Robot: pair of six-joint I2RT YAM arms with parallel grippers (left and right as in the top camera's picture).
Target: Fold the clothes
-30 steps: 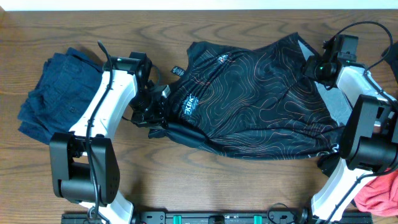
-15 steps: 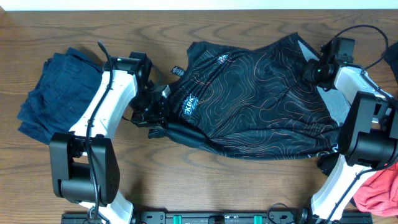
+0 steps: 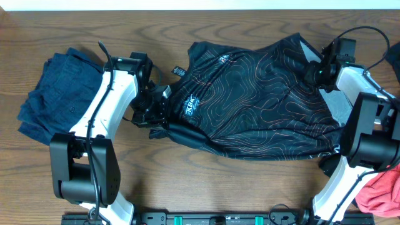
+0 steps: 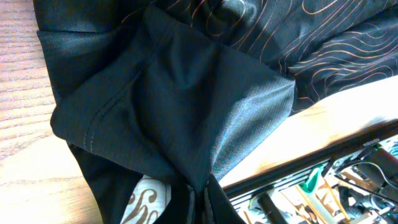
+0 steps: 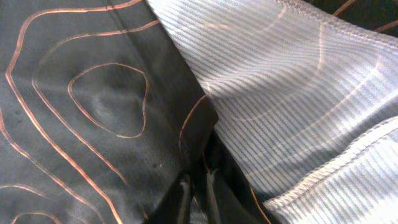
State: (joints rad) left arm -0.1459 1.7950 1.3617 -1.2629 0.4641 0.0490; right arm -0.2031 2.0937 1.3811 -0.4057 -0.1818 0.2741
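Overhead, left arm (image 3: 109, 103) and right arm (image 3: 350, 78) bend inward, both jaws clamped on the black jersey (image 3: 262, 106).

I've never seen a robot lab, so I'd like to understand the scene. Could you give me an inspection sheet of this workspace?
Surface: wooden table, bare wood showing around the garments.
Job's things: black jersey spread crumpled mid-table; navy garment bunched beside the left arm; coral-red garment at the near right corner.
Clutter: jumbled tools past the table edge, seen from the left wrist.
Grippers: left gripper shut on the jersey's left edge; right gripper shut on its right edge.
Cables: black cable looping by the right arm; thin cable along the left arm.
Surroundings: white strip at the far edge; black rail at the near edge.
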